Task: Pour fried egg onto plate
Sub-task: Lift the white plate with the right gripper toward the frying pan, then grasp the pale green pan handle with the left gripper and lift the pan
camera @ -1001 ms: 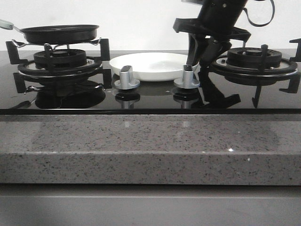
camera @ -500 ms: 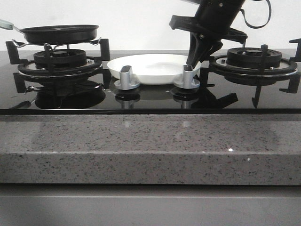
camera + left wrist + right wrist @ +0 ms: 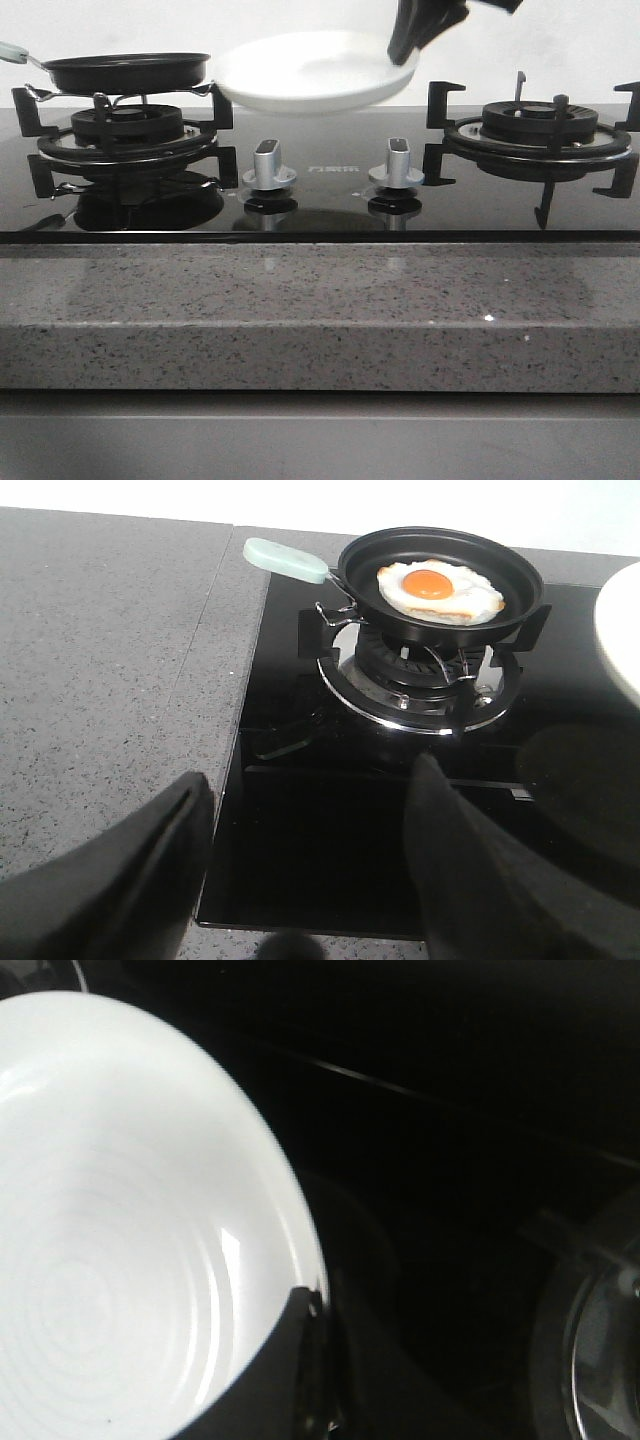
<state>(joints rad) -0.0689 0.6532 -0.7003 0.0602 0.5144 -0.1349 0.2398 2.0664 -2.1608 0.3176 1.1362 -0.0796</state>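
The fried egg [image 3: 440,590], white with an orange yolk, lies in the black frying pan [image 3: 440,632] on the left burner. In the front view the pan [image 3: 125,72] hides the egg. The white plate [image 3: 300,75] hangs in the air above the hob's middle, just right of the pan. My right gripper [image 3: 402,48] is shut on the plate's right rim. The right wrist view shows one finger [image 3: 290,1360] across the rim of the plate [image 3: 120,1240]. My left gripper [image 3: 310,775] is open and empty, in front of the pan near the hob's left front corner.
The pan's pale green handle [image 3: 285,560] points left over the granite counter [image 3: 100,680]. Two silver knobs [image 3: 268,165] [image 3: 398,163] stand at the hob's front middle. The right burner [image 3: 540,125] carries a bare black grate. The plate's edge [image 3: 625,630] shows beside the pan.
My right gripper has lifted the plate off the hob between the burners, up and slightly left, to about the pan's height. The pan has not moved.
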